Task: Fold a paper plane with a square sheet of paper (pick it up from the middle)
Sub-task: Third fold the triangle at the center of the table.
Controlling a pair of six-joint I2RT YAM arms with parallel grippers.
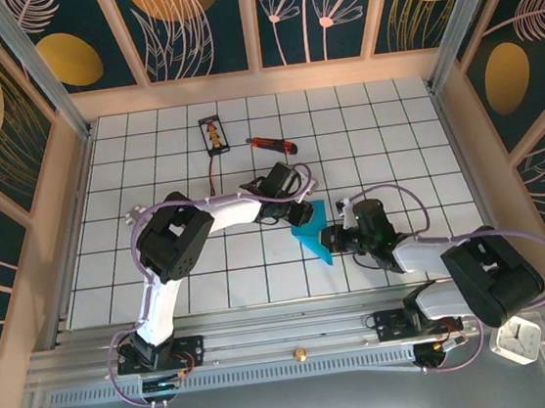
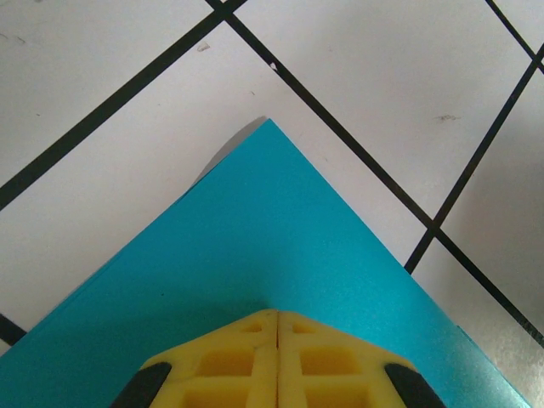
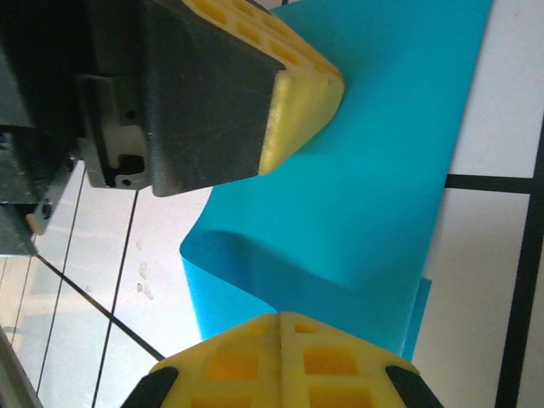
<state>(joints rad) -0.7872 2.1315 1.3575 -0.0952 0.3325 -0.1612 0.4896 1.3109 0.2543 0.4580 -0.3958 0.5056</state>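
Near the front edge, beside the right arm's base, stands a small white clock (image 1: pixel 518 341); just beyond, the right tool (image 1: pixel 333 239) lies low over the gridded white surface (image 1: pixel 392 131), its yellow fingers pressed together (image 3: pixel 279 333) with their tips on the near edge of the blue paper (image 1: pixel 313 231); the paper (image 3: pixel 374 195) lies folded near the middle of the surface, one layer bulging up slightly beside those tips; from the far side the left tool (image 1: pixel 303 213) is likewise pressed together (image 2: pixel 278 330), its tip (image 3: pixel 310 92) bearing down on the sheet, whose pointed corner (image 2: pixel 270 195) aims away from it; well beyond lies a red-and-black utility knife (image 1: pixel 273 145), and left of that a small black pack (image 1: pixel 212 135).
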